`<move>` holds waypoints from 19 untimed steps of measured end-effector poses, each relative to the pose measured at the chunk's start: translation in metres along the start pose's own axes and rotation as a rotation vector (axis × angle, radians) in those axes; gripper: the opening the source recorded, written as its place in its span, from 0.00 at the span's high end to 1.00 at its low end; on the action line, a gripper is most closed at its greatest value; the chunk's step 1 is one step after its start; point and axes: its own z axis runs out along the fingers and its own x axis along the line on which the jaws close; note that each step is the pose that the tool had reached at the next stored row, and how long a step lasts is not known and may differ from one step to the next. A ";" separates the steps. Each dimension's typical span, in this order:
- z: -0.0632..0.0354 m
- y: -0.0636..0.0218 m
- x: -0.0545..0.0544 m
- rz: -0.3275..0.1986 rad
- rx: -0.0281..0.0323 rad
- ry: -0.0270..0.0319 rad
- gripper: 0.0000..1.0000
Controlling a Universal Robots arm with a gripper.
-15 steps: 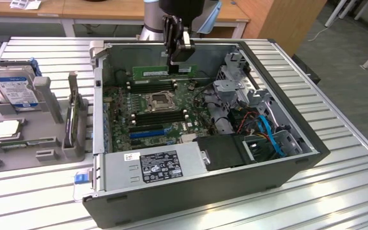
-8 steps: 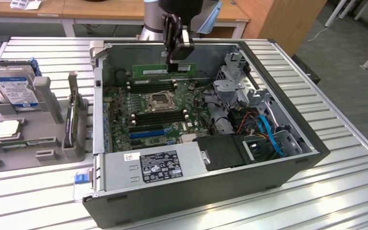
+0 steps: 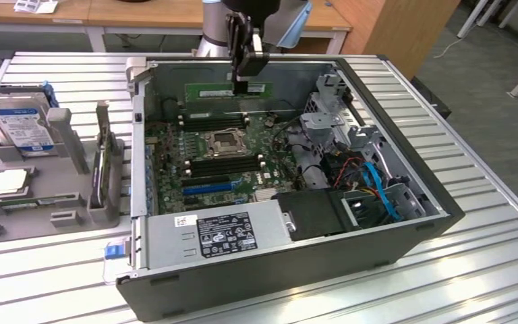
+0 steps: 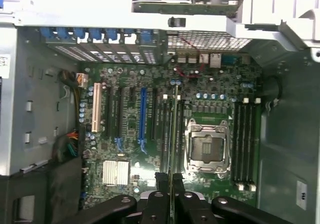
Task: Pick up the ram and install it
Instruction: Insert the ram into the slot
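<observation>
My gripper [image 3: 242, 82] hangs over the far side of the open computer case [image 3: 331, 270] and is shut on the ram [image 3: 214, 90], a long green stick with a white label, held level above the motherboard. In the wrist view the ram [image 4: 174, 129] shows edge-on as a thin line running out from between the black fingers [image 4: 161, 180]. It lies over the black memory slots [image 4: 165, 129] beside the empty processor socket [image 4: 207, 146]. More memory slots [image 4: 245, 144] sit on the socket's other side. The ram stands above the board, apart from the slots [image 3: 210, 121].
On the exterior view's left a grey holder [image 3: 61, 202] carries a hard drive [image 3: 21, 125], an upright card [image 3: 106, 169] and a square silver chip [image 3: 11, 181]. Inside the case are the power supply [image 3: 214, 233], a drive cage [image 3: 326, 125] and blue cables [image 3: 376, 182].
</observation>
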 end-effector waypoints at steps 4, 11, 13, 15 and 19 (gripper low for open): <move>0.0002 -0.0001 -0.002 0.000 0.0002 -0.0002 0.86; 0.0124 -0.0003 -0.003 0.001 0.0001 -0.0001 0.86; 0.0161 -0.0004 -0.003 0.001 0.0000 -0.0001 0.86; 0.0197 -0.0005 -0.003 0.002 0.0000 -0.0001 0.86; 0.0270 -0.0006 -0.003 0.003 -0.0001 -0.0001 0.86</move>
